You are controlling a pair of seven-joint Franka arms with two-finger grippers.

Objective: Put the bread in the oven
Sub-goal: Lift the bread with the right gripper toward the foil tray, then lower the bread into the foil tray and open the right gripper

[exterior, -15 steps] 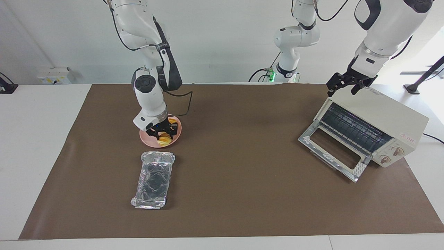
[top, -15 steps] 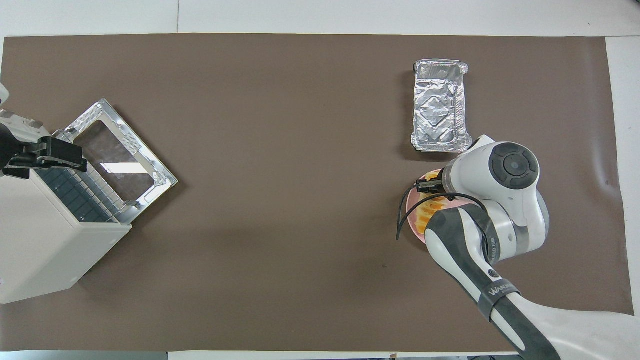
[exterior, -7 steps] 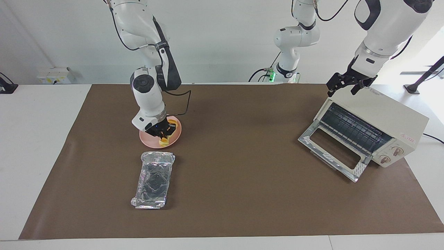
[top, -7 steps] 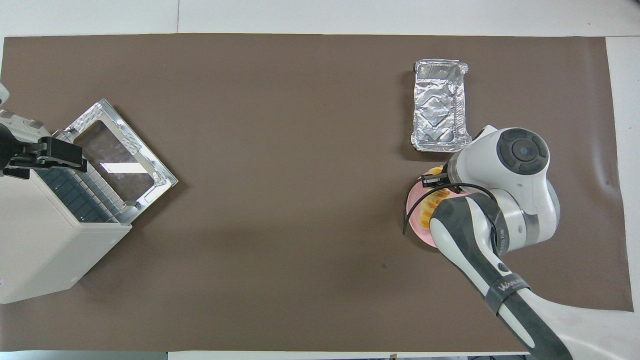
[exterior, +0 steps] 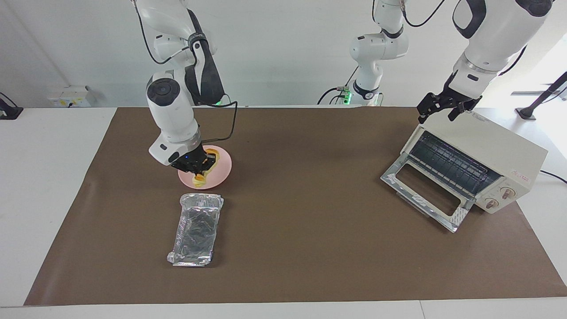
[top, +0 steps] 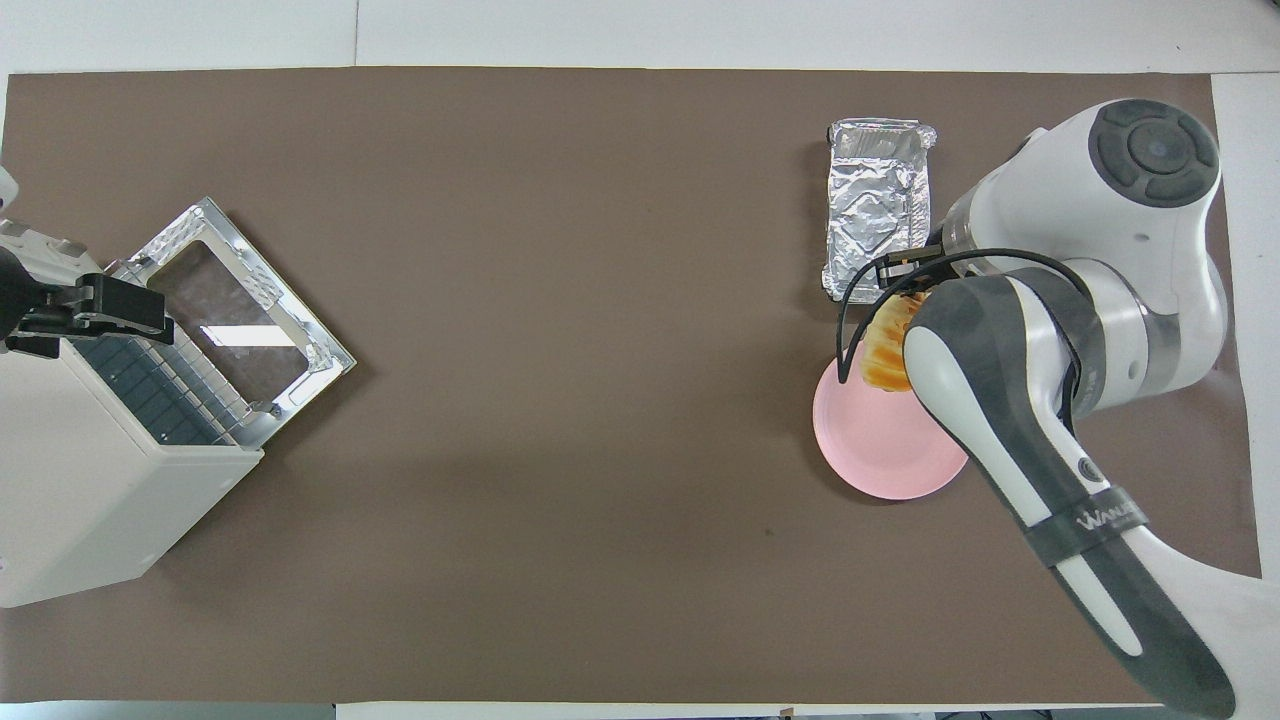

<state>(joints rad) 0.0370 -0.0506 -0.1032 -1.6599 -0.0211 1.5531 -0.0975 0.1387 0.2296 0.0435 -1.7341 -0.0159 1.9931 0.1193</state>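
Note:
The bread (exterior: 213, 156), a golden-yellow ridged loaf, hangs in my right gripper (exterior: 193, 164), which is shut on it. It is held well above the pink plate (exterior: 220, 173), at the plate's edge toward the foil tray. In the overhead view the bread (top: 884, 351) shows beside my right arm, over the plate (top: 885, 452) rim. The cream-white oven (exterior: 491, 153) stands at the left arm's end of the table with its glass door (exterior: 425, 191) dropped open and the rack showing. My left gripper (exterior: 436, 116) waits open over the oven's top edge above the door.
A crinkled silver foil tray (exterior: 197, 228) lies farther from the robots than the plate; it also shows in the overhead view (top: 876, 210). The oven (top: 90, 480) and its open door (top: 240, 320) take up the left arm's end. A brown mat covers the table.
My right gripper has risen from the plate with the bread and shifted toward the foil tray. The plate now shows bare. The left arm has not moved.

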